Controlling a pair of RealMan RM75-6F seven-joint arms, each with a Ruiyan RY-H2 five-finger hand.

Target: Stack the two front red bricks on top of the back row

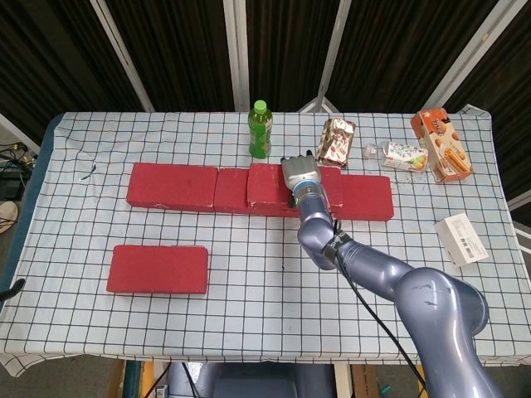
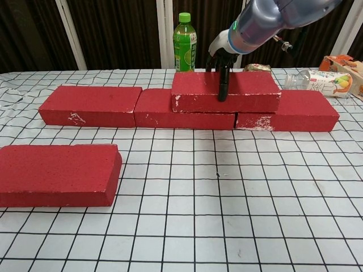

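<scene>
Three red bricks form the back row: left (image 2: 91,105), middle (image 2: 156,110) and right (image 2: 300,113). A fourth red brick (image 2: 249,90) lies on top, across the joint of the middle and right ones. My right hand (image 2: 222,56) grips this top brick from above, with one finger hanging down its front face. In the head view the same hand (image 1: 299,176) covers the middle of that brick (image 1: 267,184). Another red brick (image 2: 57,173) lies flat alone at the front left (image 1: 158,269). Of my left hand only a black fingertip shows, at the left edge of the head view.
Behind the row stands a green bottle (image 1: 260,130). To its right lie a shiny snack packet (image 1: 338,141), a small plastic bottle (image 1: 402,155) and an orange box (image 1: 441,145). A white box (image 1: 461,238) sits near the table's right edge.
</scene>
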